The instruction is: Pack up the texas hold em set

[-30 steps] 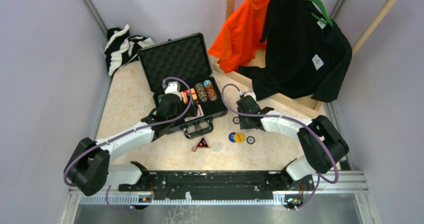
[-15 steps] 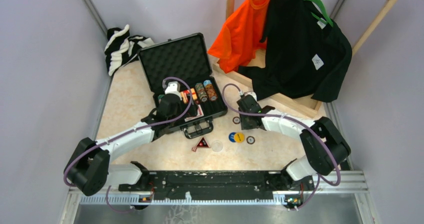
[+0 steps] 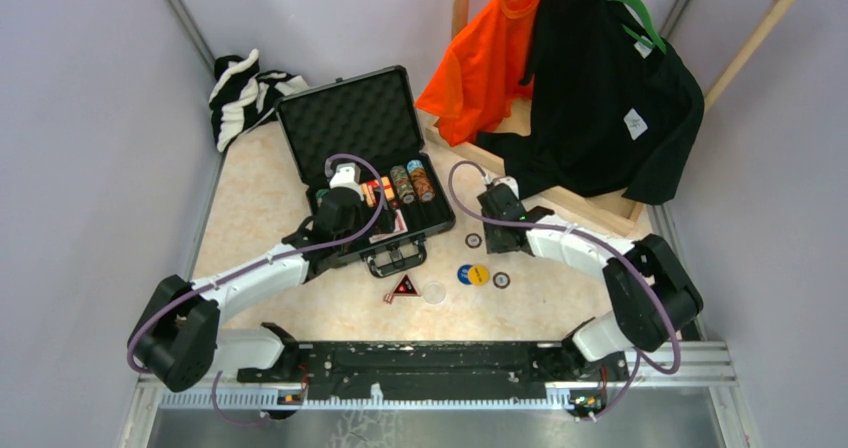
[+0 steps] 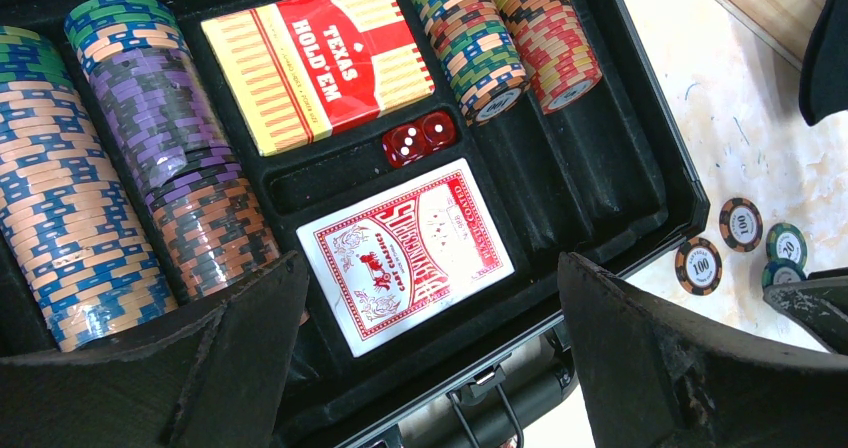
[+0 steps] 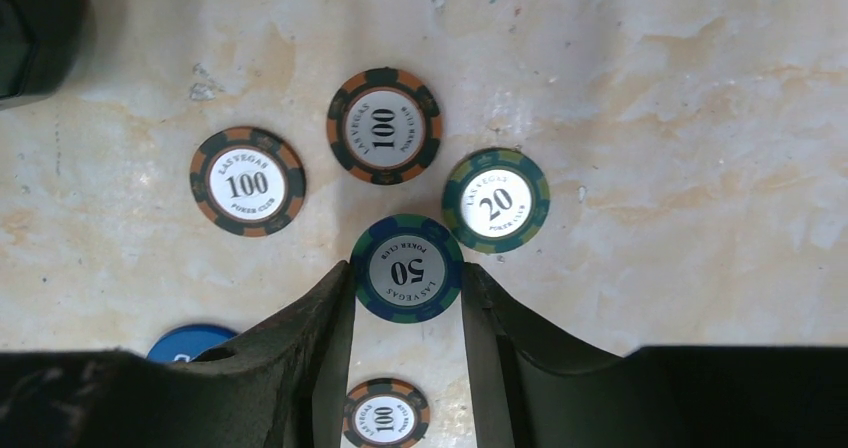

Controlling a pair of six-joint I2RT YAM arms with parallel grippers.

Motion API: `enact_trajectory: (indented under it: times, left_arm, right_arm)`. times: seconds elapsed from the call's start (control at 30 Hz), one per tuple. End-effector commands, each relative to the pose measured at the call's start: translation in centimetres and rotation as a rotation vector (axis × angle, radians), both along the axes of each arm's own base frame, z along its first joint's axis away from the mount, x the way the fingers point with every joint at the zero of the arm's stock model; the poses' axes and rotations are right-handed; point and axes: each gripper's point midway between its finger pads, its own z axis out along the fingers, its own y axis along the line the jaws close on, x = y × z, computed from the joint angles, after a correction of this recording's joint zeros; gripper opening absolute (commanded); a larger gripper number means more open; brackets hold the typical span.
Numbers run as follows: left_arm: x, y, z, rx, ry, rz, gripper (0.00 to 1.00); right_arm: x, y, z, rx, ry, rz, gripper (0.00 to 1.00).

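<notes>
Briefcase (image 3: 345, 118) stood open on desk (image 3: 260, 198), chip rows (image 4: 60, 218) and red card deck (image 4: 405, 253) inside. Your left jaws hung spread wide above deck, gripping nothing. Your right jaws pinched 50 chip (image 5: 407, 268) by its edges, right of briefcase. Two 100 chips (image 5: 384, 125) and 20 chip (image 5: 496, 200) lay loose just beyond. Triangle (image 3: 404, 287), clear disc (image 3: 434, 291), blue disc (image 3: 465, 274), yellow disc (image 3: 481, 275) sat nearer arm bases.
</notes>
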Motion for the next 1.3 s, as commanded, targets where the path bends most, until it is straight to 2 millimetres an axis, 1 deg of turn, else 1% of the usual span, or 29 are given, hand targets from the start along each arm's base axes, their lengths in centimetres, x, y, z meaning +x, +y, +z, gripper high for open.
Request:
enact_trajectory:
  times: [0.0, 0.13, 0.3, 0.5, 0.77, 0.87, 0.9, 0.97, 1.0, 1.03, 1.17, 1.27]
  left_arm:
    - [0.2, -0.4, 0.8, -0.01, -0.014, -0.012, 1.0]
    - [0.1, -0.4, 0.8, -0.01, -0.014, -0.012, 1.0]
    - [0.2, -0.4, 0.7, -0.008, -0.014, -0.012, 1.0]
    - [0.2, -0.4, 0.6, -0.004, -0.011, -0.01, 1.0]
    - [0.2, -0.4, 0.5, -0.001, -0.009, -0.011, 1.0]
    - [0.2, -0.4, 0.5, -0.001, -0.008, -0.011, 1.0]
    - [0.2, -0.4, 0.5, -0.001, -0.008, -0.011, 1.0]
    - [0.2, -0.4, 0.6, -0.003, -0.01, -0.011, 1.0]
    - [0.2, -0.4, 0.6, -0.004, -0.011, -0.011, 1.0]
    - [0.2, -0.4, 0.6, -0.002, -0.01, -0.011, 1.0]
    - [0.2, -0.4, 0.5, -0.003, -0.01, -0.011, 1.0]
    - [0.2, -0.5, 0.6, -0.007, -0.008, -0.015, 1.0]
  right_arm:
    - [3.0, -0.5, 3.0, 0.025, -0.098, -0.037, 0.4]
    - [3.6, -1.8, 2.8, 0.018, -0.099, -0.061, 0.4]
    - [4.4, -2.7, 2.7, 0.018, -0.097, -0.077, 0.4]
    - [4.8, -2.6, 2.3, 0.02, -0.086, -0.069, 0.4]
    - [5.0, -2.5, 1.0, 0.008, -0.067, -0.072, 0.41]
    - [5.0, -2.8, 0.5, -0.007, -0.059, -0.079, 0.44]
    - [5.0, -2.9, 0.4, -0.007, -0.058, -0.08, 0.46]
    - [4.9, -2.9, 0.3, -0.007, -0.057, -0.082, 0.58]
    - [4.8, -2.9, 0.5, -0.002, -0.058, -0.08, 0.64]
    - [4.8, -2.8, 0.8, 0.005, -0.063, -0.074, 0.69]
    - [4.3, -1.6, 3.4, 0.059, -0.127, -0.021, 0.71]
    - [4.1, -1.4, 4.8, 0.077, -0.153, -0.01, 0.72]
